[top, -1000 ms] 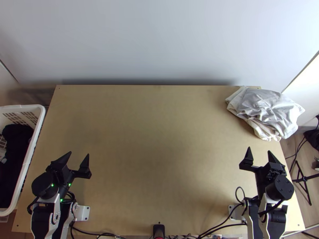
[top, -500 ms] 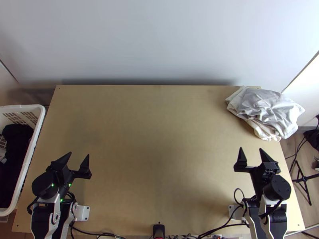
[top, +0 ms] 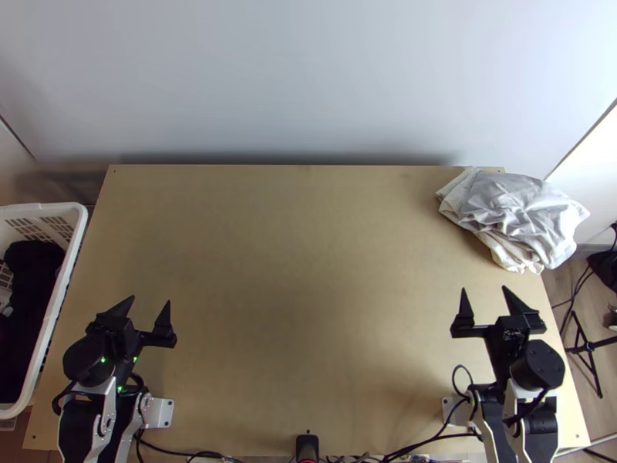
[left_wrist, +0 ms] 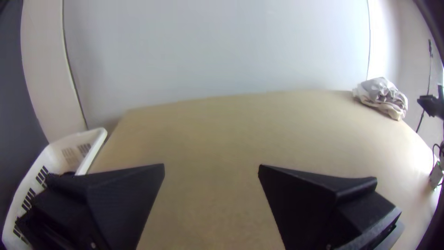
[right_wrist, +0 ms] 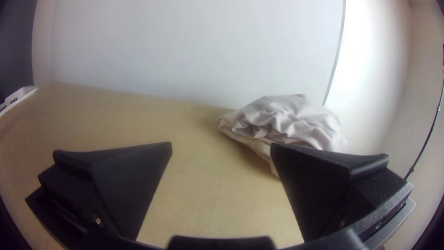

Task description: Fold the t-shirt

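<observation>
White and cream cloth point(top: 517, 212) lies bunched in a heap at the table's far right corner, partly over the edge; whether it is one garment or several I cannot tell. The heap point(right_wrist: 286, 120) stands beyond my right gripper point(right_wrist: 221, 150) in the right wrist view. From above, that right gripper point(top: 483, 292) is open and empty, on the near side of the cloth. My left gripper point(top: 149, 301) is open and empty too, over the near left of the table. Its fingers are wide apart in the left wrist view, where the left gripper point(left_wrist: 211, 167) faces bare wood.
A white basket point(top: 68, 270) with dark cloth inside stands along the table's left edge. A pale wall point(top: 308, 77) rises behind the table point(top: 293, 262). Black cables point(top: 420, 442) run along the near edge, and a black stand point(top: 588, 347) is on the floor at right.
My right gripper has swung a little to the left, still open. The left gripper has shifted very slightly. The cloth has stayed in place.
</observation>
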